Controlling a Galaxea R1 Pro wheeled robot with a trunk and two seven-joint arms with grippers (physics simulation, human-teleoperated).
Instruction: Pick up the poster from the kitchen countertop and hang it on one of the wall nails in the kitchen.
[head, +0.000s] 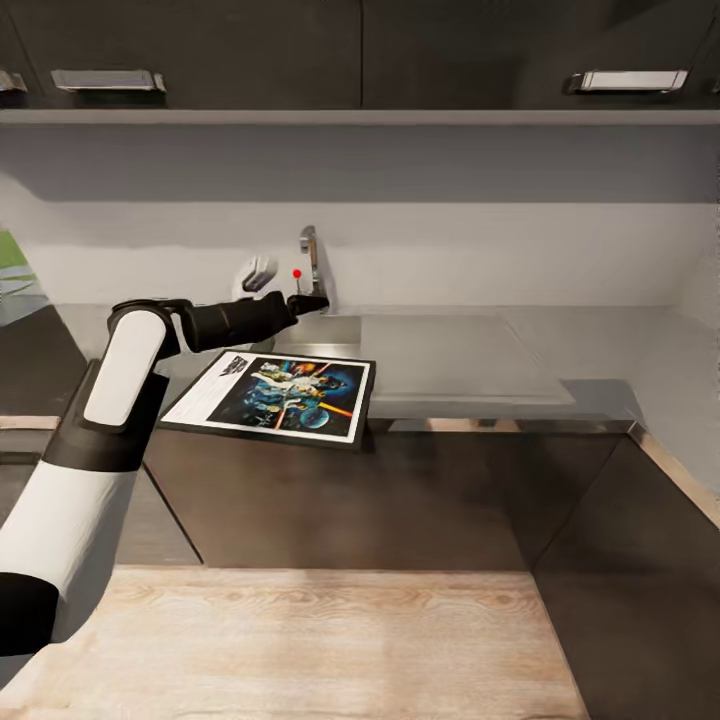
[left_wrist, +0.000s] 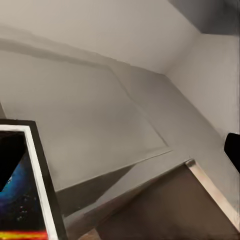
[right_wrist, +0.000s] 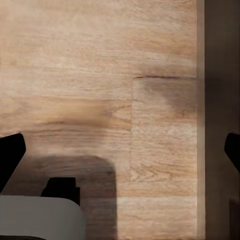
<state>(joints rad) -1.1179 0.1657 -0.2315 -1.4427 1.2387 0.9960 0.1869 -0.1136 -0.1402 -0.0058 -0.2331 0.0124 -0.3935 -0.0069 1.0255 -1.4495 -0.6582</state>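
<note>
The black-framed Star Wars poster lies flat on the grey kitchen countertop, its near edge sticking out past the counter's front. My left gripper hovers just beyond the poster's far edge, close to the tap. In the left wrist view a corner of the poster shows beside one dark fingertip; the left gripper is open and holds nothing. My right gripper is open, empty, and points down at the wooden floor.
Dark upper cabinets with metal handles hang above the grey backsplash. A raised grey slab lies right of the sink. Dark base cabinets meet the counter's right-hand return. Wooden floor lies in front.
</note>
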